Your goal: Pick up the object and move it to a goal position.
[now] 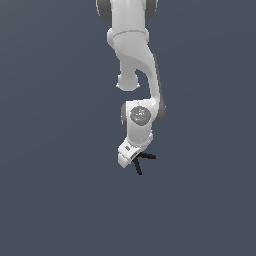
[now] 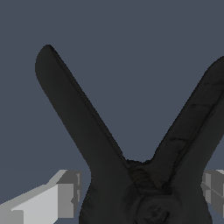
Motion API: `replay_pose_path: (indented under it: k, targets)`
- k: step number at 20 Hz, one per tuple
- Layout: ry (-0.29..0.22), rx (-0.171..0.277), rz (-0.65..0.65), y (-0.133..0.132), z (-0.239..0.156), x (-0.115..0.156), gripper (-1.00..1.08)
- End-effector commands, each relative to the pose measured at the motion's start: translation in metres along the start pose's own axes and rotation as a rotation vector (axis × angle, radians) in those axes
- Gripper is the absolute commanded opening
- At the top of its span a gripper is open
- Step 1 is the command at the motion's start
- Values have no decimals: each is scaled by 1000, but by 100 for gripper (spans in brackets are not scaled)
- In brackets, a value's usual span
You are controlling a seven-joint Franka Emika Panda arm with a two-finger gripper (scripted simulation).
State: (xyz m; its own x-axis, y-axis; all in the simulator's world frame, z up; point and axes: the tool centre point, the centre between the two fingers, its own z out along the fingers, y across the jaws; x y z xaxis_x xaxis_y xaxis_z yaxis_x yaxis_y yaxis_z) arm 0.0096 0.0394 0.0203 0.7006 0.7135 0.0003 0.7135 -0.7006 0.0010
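The object (image 2: 109, 144) is a black spring clamp, and its two thin handles splay into a V that fills the wrist view. My white gripper (image 2: 142, 194) is shut on the clamp's body, just below where the handles meet. One finger (image 2: 57, 199) presses one side and the other finger (image 2: 214, 192) presses the opposite side. In the exterior view the object (image 1: 142, 161) pokes out from under the gripper (image 1: 131, 158), two dark handles showing to the exterior view's right of the white hand. Its tip is hidden.
A plain dark blue-grey surface (image 1: 55, 190) lies all around. The white arm (image 1: 135, 55) comes down from the top of the exterior view.
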Motion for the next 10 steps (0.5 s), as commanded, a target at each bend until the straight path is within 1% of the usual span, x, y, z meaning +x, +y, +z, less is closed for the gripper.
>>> replay_pose_path:
  k: [1, 6, 10]
  targets:
    - [1, -1, 0, 0, -1, 0, -100]
    - [1, -1, 0, 2, -7, -3, -100]
    - [1, -1, 0, 8, -23, -9, -100]
